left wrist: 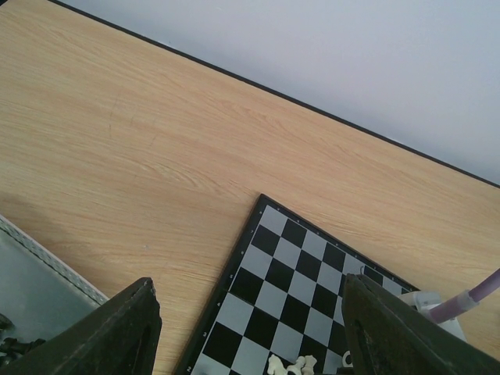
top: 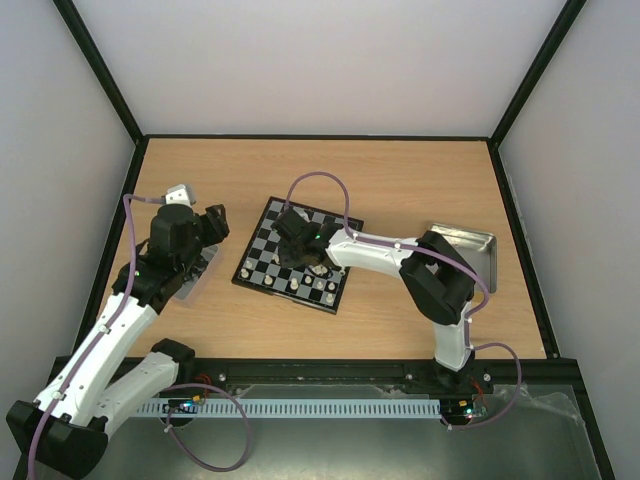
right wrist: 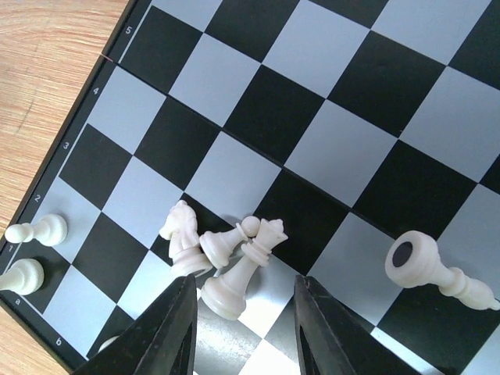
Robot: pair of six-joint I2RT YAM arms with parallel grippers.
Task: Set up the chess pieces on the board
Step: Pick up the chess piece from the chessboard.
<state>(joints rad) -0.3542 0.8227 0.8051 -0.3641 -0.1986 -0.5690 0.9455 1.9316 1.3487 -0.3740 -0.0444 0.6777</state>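
Board (top: 258,258) sits mid-worktop (top: 400,170), skewed against the edges. Right claw (right wrist: 244,301) is low over the rows nearest the arms, jaws apart, gripping nothing. Cluster of three cream pieces (right wrist: 223,250) lies tumbled together right at its fingertips: knight, pawn, and a crowned one whose base sits between the fingers (right wrist: 168,332); can't tell if it touches them. One more cream piece (right wrist: 433,269) is on its side further right, apart from the cluster, dark base disc facing the camera. Two pawns (right wrist: 31,233) are on the edge squares by the rim, near the "2" and "a" marks.

Left claw (left wrist: 250,312) is wide open and empty, beside the board's left side. Metal tray (left wrist: 39,289) shows under its left finger, with dark figures (left wrist: 12,344) in it, too small to identify. Second silver tray (top: 468,243) lies at the right, behind the right arm's elbow.
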